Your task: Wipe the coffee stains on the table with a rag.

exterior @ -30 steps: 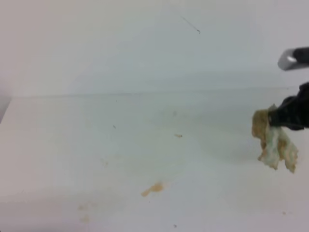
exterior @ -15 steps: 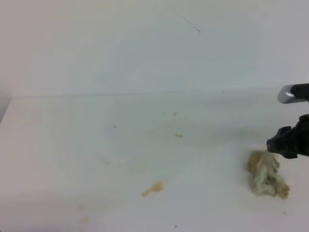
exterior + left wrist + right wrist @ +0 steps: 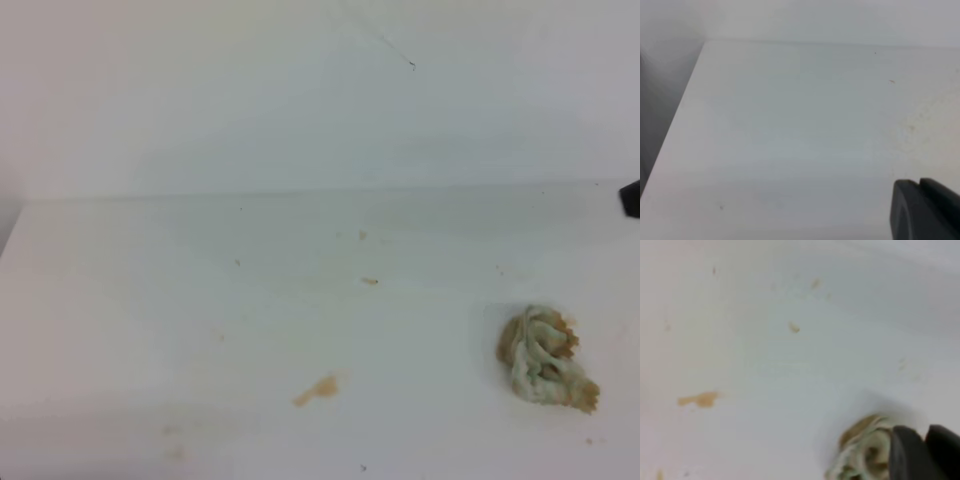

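Orange-brown marks were on the white table (image 3: 150,300): one small stain (image 3: 318,389) lay near the front, in the middle, and a few tiny specks (image 3: 369,281) lay further back. The rag (image 3: 543,358) lay crumpled on the table at the right, well apart from the stain, and nothing held it. Its edges were already brown.

The right tool (image 3: 925,452) showed as two dark fingers at the bottom corner of the right wrist view, just beside the rag. I could not tell if they were spread or pressed together. The left tool (image 3: 925,210) showed as a dark block in the corner of its own view, over bare table; its state I could not tell either.

I judged these risks. The stain could stay on the table, because the rag rested far from it. If the rag were picked up again, a grip on a loose fold could let it slip. The dirty edges could also smear new brown marks on the clean table during a wipe. The pale specks were easy to miss.
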Controlling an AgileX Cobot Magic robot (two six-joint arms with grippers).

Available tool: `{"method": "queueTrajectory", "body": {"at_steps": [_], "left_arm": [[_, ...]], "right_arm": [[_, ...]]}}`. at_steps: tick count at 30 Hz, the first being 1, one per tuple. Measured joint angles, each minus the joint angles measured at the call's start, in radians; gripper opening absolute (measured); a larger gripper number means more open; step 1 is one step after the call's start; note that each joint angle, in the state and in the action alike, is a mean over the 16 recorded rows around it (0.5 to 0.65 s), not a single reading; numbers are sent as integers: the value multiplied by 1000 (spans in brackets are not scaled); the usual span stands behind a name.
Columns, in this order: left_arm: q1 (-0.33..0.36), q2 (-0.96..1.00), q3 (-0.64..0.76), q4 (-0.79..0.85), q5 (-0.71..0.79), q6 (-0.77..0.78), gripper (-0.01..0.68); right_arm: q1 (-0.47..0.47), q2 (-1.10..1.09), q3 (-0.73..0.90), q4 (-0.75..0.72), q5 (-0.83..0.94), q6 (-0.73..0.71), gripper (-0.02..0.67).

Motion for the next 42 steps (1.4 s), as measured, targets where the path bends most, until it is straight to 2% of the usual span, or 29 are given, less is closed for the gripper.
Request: {"method": "queueTrajectory", "body": {"at_steps": [5, 9, 15, 24, 31, 36, 42], "left_arm": [[0, 0, 0, 0, 0, 0, 1], [0, 0, 0, 0, 0, 0, 1], [0, 0, 0, 0, 0, 0, 1], [0, 2, -2, 0, 1, 0, 0], [0, 2, -2, 0, 1, 0, 0], [0, 0, 0, 0, 0, 0, 1], [0, 0, 0, 0, 0, 0, 1]], "right_arm": [[0, -197, 8, -127, 33, 88, 9], [0, -343, 57, -202, 11, 162, 7], [2, -508, 147, -226, -33, 227, 3], [6, -600, 216, -197, -56, 250, 2], [5, -666, 270, -253, -70, 212, 2], [4, -777, 403, -306, -190, 184, 1], [-3, -979, 660, -348, -401, 212, 0]]}}
